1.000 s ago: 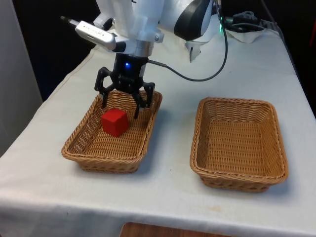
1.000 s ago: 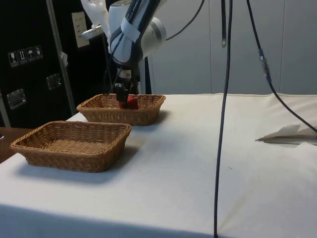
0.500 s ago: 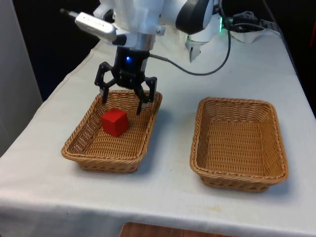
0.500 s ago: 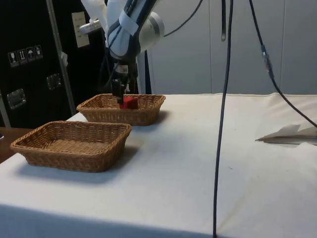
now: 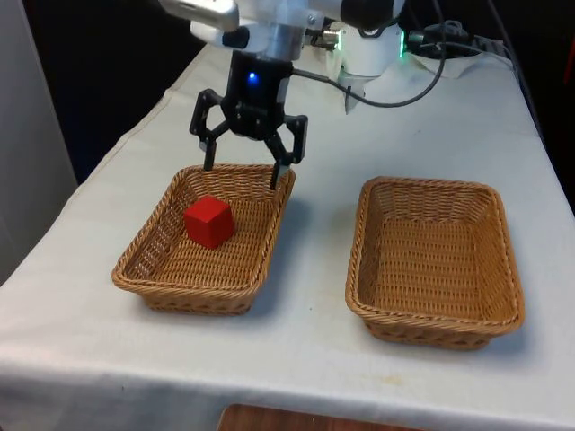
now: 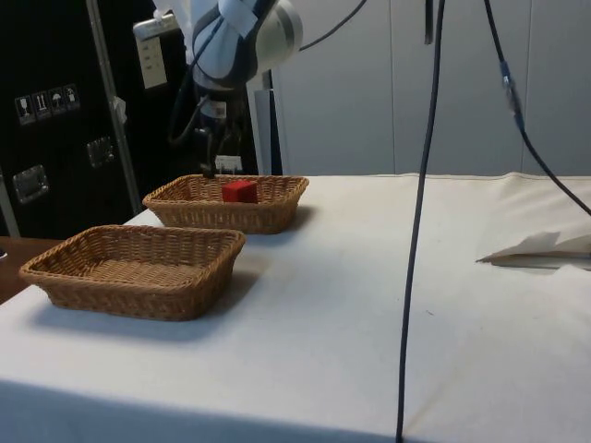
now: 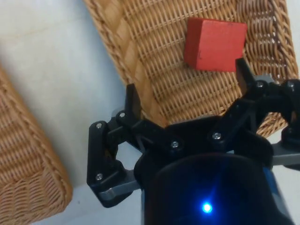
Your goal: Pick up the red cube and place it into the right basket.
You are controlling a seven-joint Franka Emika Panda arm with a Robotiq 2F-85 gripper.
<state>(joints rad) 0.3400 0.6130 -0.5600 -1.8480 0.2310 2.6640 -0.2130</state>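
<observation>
Two wicker baskets sit apart on the white tabletop [image 5: 314,296]: the empty basket [image 5: 435,260], well to one side of the fingers, and the basket [image 5: 207,238] beneath them. Spread wide and holding nothing, the fingers [image 5: 208,154] hang above that basket's far rim. Below them, untouched, lies the red cube [image 5: 209,222].
</observation>
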